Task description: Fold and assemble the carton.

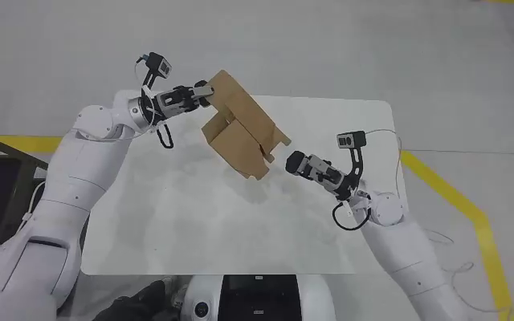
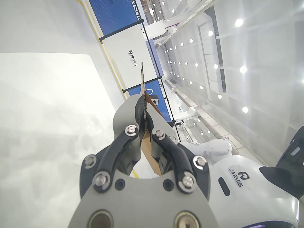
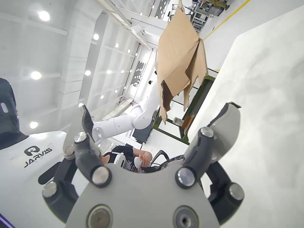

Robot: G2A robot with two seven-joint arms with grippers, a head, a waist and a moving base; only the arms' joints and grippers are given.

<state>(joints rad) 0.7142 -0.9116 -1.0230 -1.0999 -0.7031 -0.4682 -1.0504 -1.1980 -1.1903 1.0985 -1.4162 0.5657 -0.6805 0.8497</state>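
left gripper (image 2: 142,110) is clamped on a thin edge of the brown cardboard carton (image 2: 143,81), one grey finger pressed to each face of the board. seen from above, the left arm is bent at the elbow with its wrist turned inward over the far left part of the white table (image 1: 201,225), holding the carton by its far corner. the carton hangs tilted in the air above the far half of the table, partly opened, with loose flaps hanging at its lower end. right gripper (image 3: 156,110) is spread wide with nothing between its fingers; that arm stretches in from the right, forearm raised, its fingertips pointing at the carton's flapped end, near it but apart. a yellow floor line (image 1: 450,193) runs beyond the table's right side.
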